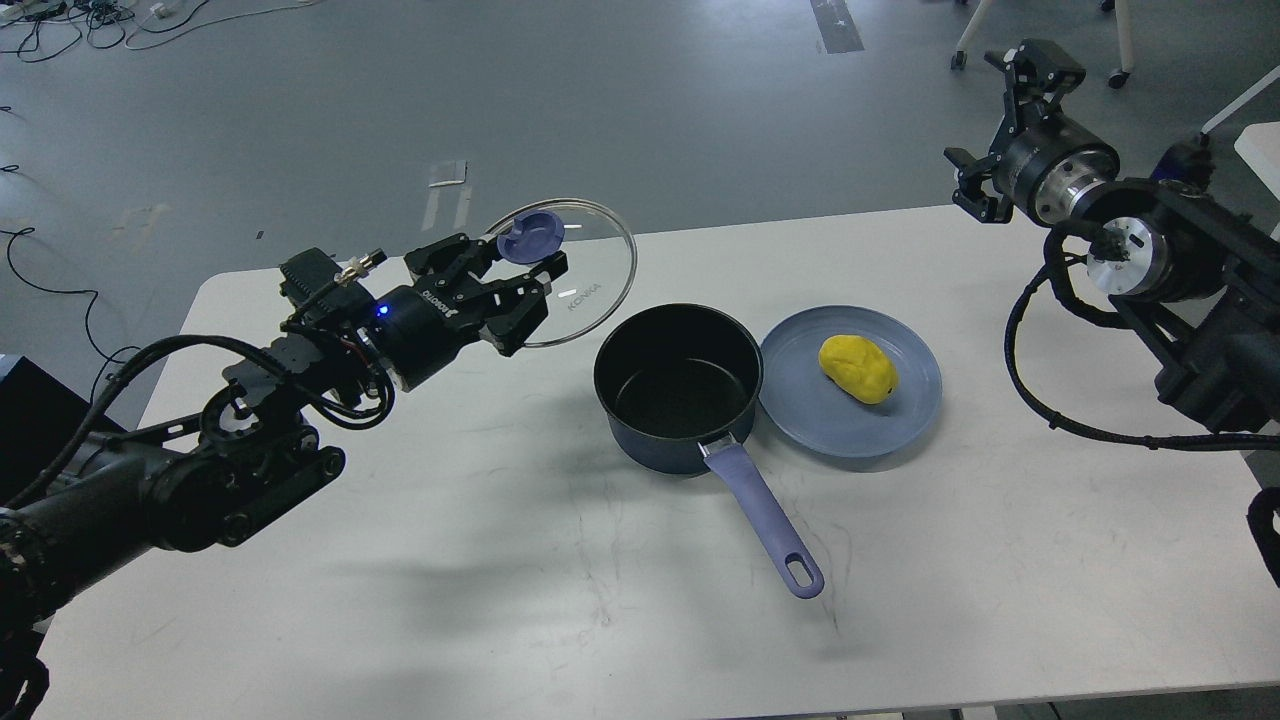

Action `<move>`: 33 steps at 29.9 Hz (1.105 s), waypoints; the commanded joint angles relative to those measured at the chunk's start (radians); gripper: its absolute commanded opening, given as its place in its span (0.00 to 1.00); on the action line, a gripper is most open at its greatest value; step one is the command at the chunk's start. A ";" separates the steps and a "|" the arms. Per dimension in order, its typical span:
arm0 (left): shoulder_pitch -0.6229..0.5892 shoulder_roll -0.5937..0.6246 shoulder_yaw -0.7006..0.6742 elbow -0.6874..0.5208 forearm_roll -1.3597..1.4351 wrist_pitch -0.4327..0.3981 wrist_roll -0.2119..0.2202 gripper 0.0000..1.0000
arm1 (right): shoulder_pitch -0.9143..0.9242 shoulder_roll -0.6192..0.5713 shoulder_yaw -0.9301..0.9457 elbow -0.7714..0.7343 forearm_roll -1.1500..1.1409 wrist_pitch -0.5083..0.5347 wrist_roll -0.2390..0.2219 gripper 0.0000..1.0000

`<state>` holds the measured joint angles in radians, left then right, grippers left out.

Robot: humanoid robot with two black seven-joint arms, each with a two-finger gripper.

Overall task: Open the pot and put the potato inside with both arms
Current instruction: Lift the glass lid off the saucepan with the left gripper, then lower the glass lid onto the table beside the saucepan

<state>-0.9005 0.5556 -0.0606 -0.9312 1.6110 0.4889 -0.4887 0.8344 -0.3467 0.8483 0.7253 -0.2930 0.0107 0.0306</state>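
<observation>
A dark blue pot [680,400] with a purple handle stands open and empty in the middle of the white table [400,560]. My left gripper [522,262] is shut on the purple knob of the glass lid [580,275] and holds it tilted in the air, up and left of the pot. A yellow potato [858,369] lies on a blue plate [905,420] just right of the pot. My right gripper [1000,125] is open and empty, raised beyond the table's far right corner.
The pot's handle [765,520] points toward the table's near edge. Cables lie on the grey floor at far left. My right arm's thick links [1180,290] hang over the table's right side.
</observation>
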 commanded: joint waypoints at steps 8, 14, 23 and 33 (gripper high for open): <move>0.189 0.066 -0.133 0.002 -0.002 0.000 0.000 0.25 | -0.006 0.000 -0.005 -0.017 0.000 0.006 0.000 1.00; 0.236 0.095 -0.134 0.012 -0.011 0.000 0.000 0.25 | -0.001 0.005 -0.026 -0.014 0.000 0.000 0.000 1.00; 0.331 0.098 -0.131 0.052 -0.023 0.000 0.000 0.27 | 0.002 0.003 -0.029 -0.015 0.000 0.000 0.000 1.00; 0.342 0.027 -0.117 0.175 -0.025 0.000 0.000 0.29 | 0.000 -0.005 -0.029 -0.013 0.000 0.000 0.000 1.00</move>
<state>-0.5603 0.6010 -0.1794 -0.7867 1.5858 0.4888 -0.4888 0.8354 -0.3461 0.8191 0.7114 -0.2930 0.0107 0.0306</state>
